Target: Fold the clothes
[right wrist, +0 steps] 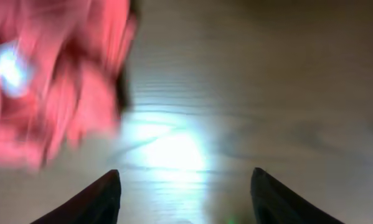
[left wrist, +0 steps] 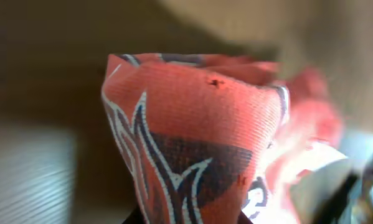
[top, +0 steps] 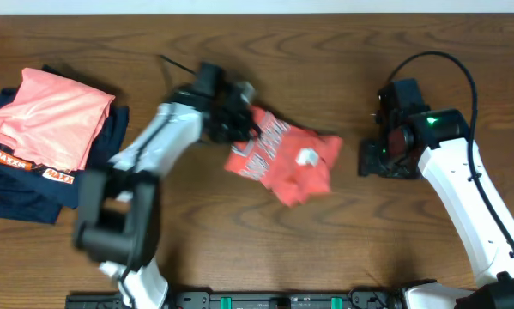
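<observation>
The coral-red t-shirt [top: 287, 161] is being lifted, crumpled, from the table's middle, its white-and-dark lettering and a small white patch showing. My left gripper [top: 237, 123] is at the shirt's upper left edge, shut on a bunch of its cloth. The printed fabric [left wrist: 192, 143] fills the left wrist view right at the jaws. My right gripper [top: 378, 160] is open and empty, well above the table just right of the shirt. The blurred shirt [right wrist: 49, 81] shows at the upper left in the right wrist view, and bare wood lies between the fingers [right wrist: 186, 186].
A paler salmon-pink folded garment [top: 46, 116] lies on navy garments with orange-white print [top: 25, 184] at the far left. A black cable [top: 175, 64] runs behind the left arm. The table top [top: 265, 249] is dark wood.
</observation>
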### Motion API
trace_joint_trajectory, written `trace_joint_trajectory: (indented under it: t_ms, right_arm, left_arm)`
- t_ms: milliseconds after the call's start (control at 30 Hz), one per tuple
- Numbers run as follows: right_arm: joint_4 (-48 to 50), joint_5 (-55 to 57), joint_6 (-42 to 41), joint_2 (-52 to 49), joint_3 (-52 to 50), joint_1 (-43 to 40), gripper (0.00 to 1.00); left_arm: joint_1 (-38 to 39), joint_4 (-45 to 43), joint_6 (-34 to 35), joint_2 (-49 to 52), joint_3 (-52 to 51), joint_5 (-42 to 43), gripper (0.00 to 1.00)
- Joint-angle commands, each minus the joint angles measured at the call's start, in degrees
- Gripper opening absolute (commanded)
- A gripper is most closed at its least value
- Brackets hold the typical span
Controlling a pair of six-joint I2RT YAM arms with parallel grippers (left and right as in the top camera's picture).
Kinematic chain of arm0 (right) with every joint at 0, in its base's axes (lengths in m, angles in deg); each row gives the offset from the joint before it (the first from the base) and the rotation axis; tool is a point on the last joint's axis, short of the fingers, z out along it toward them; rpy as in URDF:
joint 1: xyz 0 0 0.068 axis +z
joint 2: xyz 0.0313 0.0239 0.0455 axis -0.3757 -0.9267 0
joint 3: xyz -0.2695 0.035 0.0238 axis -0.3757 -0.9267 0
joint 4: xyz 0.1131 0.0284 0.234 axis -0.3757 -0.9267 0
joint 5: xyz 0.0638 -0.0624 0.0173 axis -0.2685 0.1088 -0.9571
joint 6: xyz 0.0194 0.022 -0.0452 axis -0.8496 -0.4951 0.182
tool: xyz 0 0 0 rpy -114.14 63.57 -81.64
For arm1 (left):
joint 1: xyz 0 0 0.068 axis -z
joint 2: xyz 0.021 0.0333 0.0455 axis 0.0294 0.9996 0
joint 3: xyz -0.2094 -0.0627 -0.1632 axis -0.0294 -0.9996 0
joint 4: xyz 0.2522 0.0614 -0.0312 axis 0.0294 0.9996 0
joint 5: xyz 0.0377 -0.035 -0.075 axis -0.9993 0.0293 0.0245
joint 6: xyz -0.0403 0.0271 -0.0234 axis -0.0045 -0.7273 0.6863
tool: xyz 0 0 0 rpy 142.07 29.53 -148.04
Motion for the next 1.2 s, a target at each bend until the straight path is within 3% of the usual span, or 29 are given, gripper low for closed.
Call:
trace_joint_trajectory:
  t_ms: [0,400,567,867,1167]
  right_arm:
    - [1.46,-17.64,13.44,0.28,0.57,0.96,0.66]
    - [23.87,-24.13,10.40,-6.38,-6.86,15.37,0.69]
    - [24.52,-16.33,4.79,-8.50,-6.95,16.44,0.59]
    - [18.64,-10.97,3.41,-4.46,-6.95,10.25,0.61]
    - [12.83,-10.21,4.07,-3.63,-6.95,6.80,0.61]
  left_arm:
    - [-0.63,1.27,1.81,-6.78,2.73,-2.71,0.06]
    - [-0.68,2.40,1.84,-8.13,2.73,-2.67,0.06]
    - [-2.47,2.36,1.77,-9.44,3.69,-2.71,0.06]
    - [-18.99,0.92,1.81,-12.37,10.40,-2.71,0.06]
    - [-39.76,-9.14,1.86,-12.37,11.15,-2.69,0.06]
